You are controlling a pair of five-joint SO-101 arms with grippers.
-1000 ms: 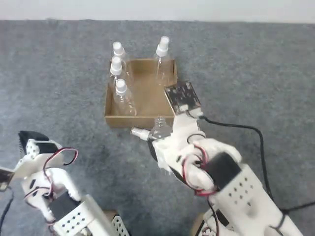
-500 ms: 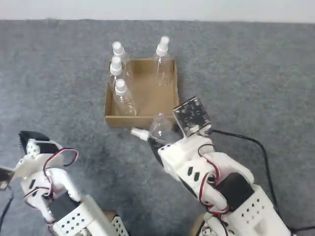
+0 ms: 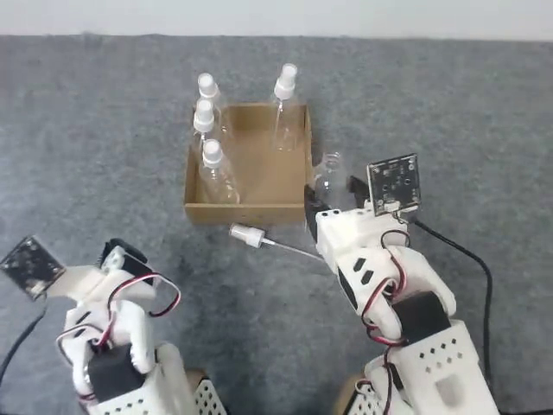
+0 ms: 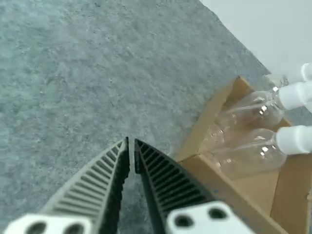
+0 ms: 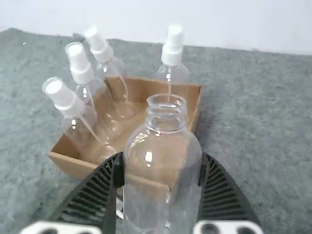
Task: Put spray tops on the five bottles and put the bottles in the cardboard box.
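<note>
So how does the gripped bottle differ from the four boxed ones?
The gripped bottle has a bare open neck; the boxed bottles wear white spray tops. The gripped bottle is clamped in the right gripper outside the cardboard box; the boxed bottles stand inside. All are clear, upright.

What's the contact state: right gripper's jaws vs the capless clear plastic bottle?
Touching. Right wrist view: the right gripper has both jaws against the sides of the capless clear plastic bottle.
</note>
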